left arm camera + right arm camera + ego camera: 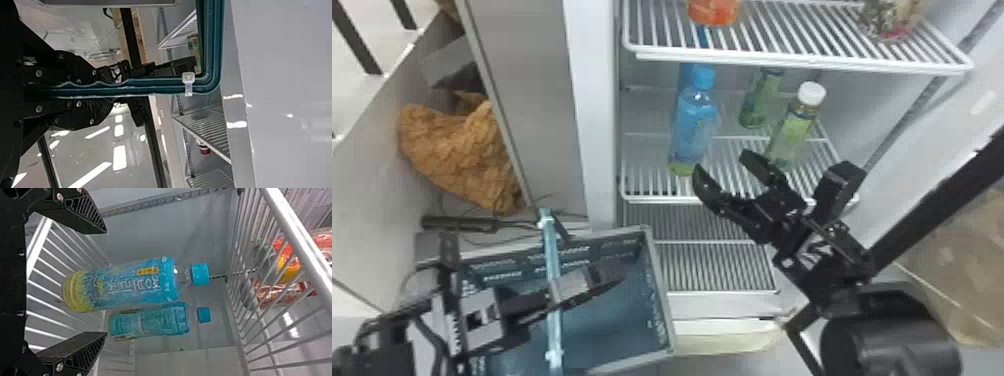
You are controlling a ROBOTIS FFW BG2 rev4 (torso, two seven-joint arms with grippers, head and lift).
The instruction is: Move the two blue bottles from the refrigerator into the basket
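Note:
In the head view the right gripper (726,169) is at the front of the refrigerator's middle shelf, just right of the nearer blue bottle (693,127). The second blue bottle (685,75) stands behind, mostly hidden. The right wrist view has the open right gripper (105,282) facing the near blue bottle (129,284), which is beyond its fingertips, and the farther blue bottle (152,321) beside it. My left gripper (552,291) is over the blue-grey basket (659,295). In the left wrist view the left gripper (103,88) is shut on the basket's teal handle (156,86).
Two green bottles, one (793,132) white-capped, stand right of the blue ones. The upper wire shelf (782,62) spans above them, holding an orange item (714,11) and another package. Brown crumpled material (462,155) lies at the left, beyond a grey panel (532,100).

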